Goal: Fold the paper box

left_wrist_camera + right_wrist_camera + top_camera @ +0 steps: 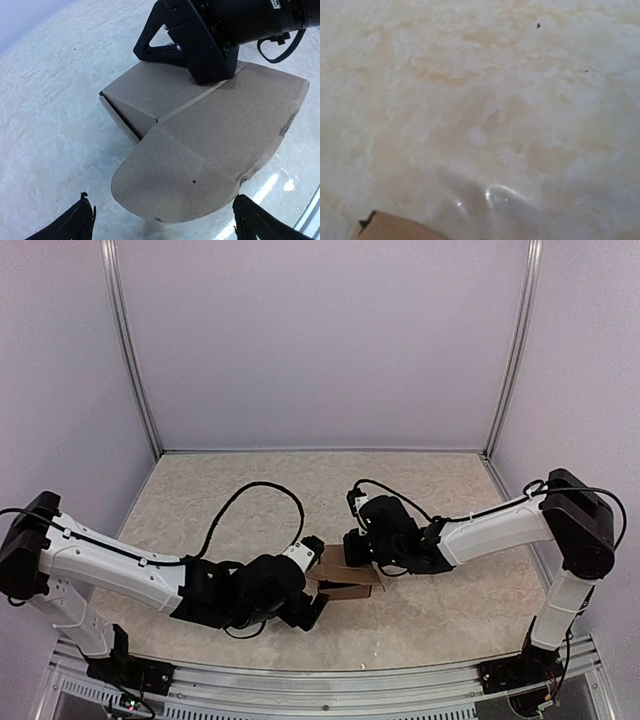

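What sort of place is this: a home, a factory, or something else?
Probably a lab test cell: plain walls in metal rails, a marble-patterned table, left arm and right arm mounted at its edge.

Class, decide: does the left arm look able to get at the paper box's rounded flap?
Probably yes: the open left gripper faces the rounded flap directly; the right gripper rests on the paper box farther back.

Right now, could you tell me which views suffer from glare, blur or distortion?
Top external: evenly lit and sharp, though the frame posts splay with the wide lens. Left wrist: the paper box is crisp; glare streaks the table at lower right. Right wrist: soft, with a glare patch on the table.
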Action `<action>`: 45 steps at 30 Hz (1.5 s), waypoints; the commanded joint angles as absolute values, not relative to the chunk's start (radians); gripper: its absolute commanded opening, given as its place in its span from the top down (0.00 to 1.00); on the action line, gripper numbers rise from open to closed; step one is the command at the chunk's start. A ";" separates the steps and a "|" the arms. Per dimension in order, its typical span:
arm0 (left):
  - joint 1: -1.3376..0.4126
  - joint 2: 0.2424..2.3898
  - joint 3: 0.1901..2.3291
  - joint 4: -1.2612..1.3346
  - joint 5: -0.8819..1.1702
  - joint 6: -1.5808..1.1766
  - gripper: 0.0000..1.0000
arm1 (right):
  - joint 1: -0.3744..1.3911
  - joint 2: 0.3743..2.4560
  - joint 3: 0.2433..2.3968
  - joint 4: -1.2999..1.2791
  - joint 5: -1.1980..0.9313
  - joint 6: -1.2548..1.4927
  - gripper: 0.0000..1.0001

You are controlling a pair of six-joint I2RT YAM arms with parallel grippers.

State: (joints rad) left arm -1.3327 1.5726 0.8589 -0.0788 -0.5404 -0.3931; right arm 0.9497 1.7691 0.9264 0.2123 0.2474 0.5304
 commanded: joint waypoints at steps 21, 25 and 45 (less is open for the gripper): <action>-0.947 1.207 0.574 0.244 0.112 -0.527 0.87 | 1.000 1.798 0.937 0.156 0.371 0.470 1.00; -0.918 1.284 0.579 0.365 0.232 -0.556 0.93 | 1.006 1.798 0.943 0.145 0.381 0.466 1.00; -0.913 1.599 0.671 0.453 0.349 -0.660 0.98 | 1.023 1.805 0.968 0.112 0.415 0.459 0.99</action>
